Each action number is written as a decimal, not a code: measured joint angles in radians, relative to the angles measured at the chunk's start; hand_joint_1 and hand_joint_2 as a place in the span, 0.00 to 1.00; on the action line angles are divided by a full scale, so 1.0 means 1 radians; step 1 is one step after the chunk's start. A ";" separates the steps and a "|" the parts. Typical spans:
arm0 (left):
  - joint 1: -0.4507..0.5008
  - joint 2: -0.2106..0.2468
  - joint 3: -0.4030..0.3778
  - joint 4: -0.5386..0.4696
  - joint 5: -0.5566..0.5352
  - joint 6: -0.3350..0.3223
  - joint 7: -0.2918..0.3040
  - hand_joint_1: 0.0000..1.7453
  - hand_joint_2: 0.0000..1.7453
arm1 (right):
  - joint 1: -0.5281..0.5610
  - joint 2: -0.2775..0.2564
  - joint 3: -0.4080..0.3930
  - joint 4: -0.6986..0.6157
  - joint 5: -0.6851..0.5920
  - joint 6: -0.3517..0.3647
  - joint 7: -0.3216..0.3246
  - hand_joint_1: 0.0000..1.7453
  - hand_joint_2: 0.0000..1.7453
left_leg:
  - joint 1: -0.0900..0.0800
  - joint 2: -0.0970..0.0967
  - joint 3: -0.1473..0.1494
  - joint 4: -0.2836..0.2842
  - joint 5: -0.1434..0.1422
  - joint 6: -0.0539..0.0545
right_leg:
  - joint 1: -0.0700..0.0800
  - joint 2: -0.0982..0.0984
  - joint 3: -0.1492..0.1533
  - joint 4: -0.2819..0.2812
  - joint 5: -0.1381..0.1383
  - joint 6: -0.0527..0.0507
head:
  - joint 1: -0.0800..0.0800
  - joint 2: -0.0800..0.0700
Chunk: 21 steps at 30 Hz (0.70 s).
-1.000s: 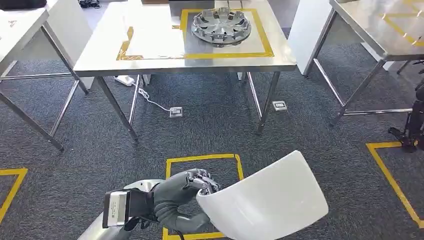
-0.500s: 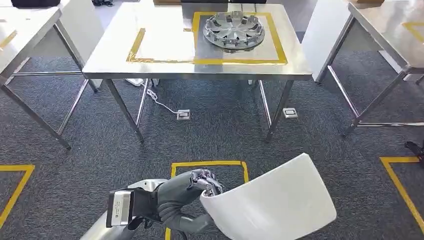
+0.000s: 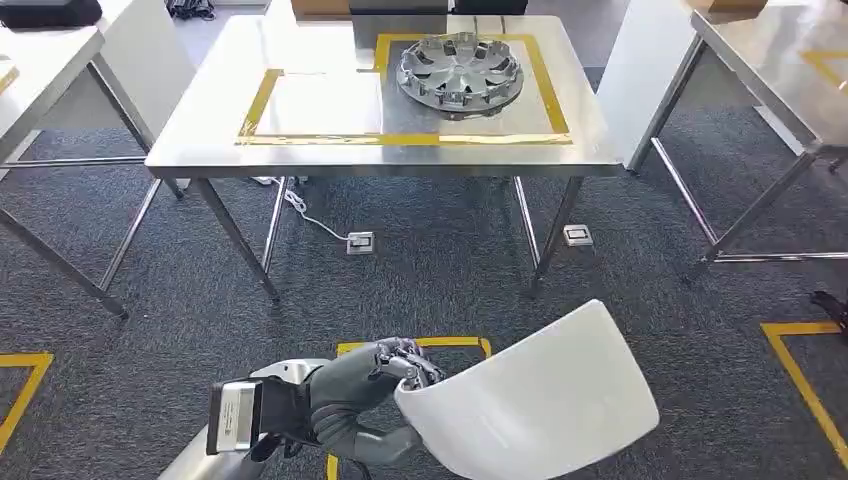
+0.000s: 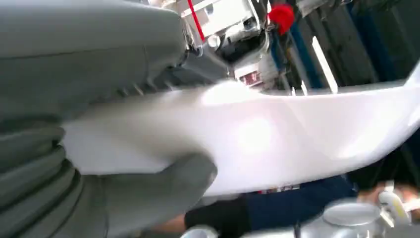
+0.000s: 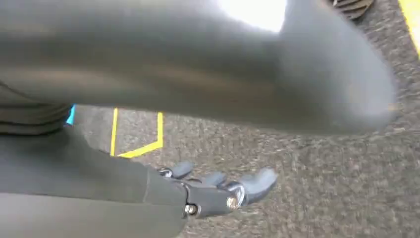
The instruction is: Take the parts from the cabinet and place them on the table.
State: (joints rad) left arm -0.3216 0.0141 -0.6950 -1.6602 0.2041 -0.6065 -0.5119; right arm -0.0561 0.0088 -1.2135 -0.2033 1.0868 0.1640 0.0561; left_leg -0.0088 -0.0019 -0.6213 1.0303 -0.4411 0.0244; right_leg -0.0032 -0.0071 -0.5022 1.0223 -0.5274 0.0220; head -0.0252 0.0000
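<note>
The left hand (image 3: 365, 395) is gripping the curved white panel (image 3: 535, 400) by its edge, carrying it toward the steel counter (image 3: 200, 125); the right hand (image 5: 218, 191) is hanging loose, fingers apart. Next comes closing in and setting it beside the hubcap (image 3: 460, 70).

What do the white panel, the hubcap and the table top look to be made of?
White panel, held by the left robot hand: likely glossy moulded plastic, being thin and smoothly curved with soft highlights.
Hubcap: silver-grey, probably painted plastic, though metal cannot be excluded.
Table: brushed steel by its dull reflective sheen.
</note>
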 joint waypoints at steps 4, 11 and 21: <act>-0.007 -0.006 0.000 0.001 0.005 -0.005 -0.003 1.00 1.00 | -0.007 -0.002 0.000 0.000 0.002 0.001 -0.004 0.00 0.00 | 0.007 -0.004 0.039 -0.013 -0.013 0.022 | -0.005 0.003 -0.081 0.151 -0.015 0.017 | 0.009 0.000; -0.008 -0.008 0.000 0.002 0.009 -0.005 -0.003 1.00 1.00 | -0.003 -0.005 0.000 0.000 0.003 -0.006 0.004 0.00 0.00 | 0.007 -0.013 0.093 -0.012 -0.061 0.015 | -0.007 0.002 -0.154 0.079 0.071 0.021 | 0.016 0.000; -0.010 -0.007 0.001 0.000 0.014 -0.005 -0.003 1.00 1.00 | -0.005 -0.005 0.000 0.000 0.003 -0.007 0.011 0.00 0.00 | 0.006 -0.008 -0.013 0.231 -0.181 -0.039 | -0.005 0.003 -0.073 -0.014 0.067 -0.036 | 0.010 0.000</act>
State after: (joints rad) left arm -0.3311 0.0069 -0.6943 -1.6602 0.2186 -0.6115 -0.5154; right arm -0.0613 0.0034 -1.2135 -0.2033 1.0895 0.1572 0.0671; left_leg -0.0031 -0.0100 -0.6346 1.2612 -0.6219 -0.0146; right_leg -0.0083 -0.0044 -0.5751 1.0082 -0.4602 -0.0144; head -0.0149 0.0000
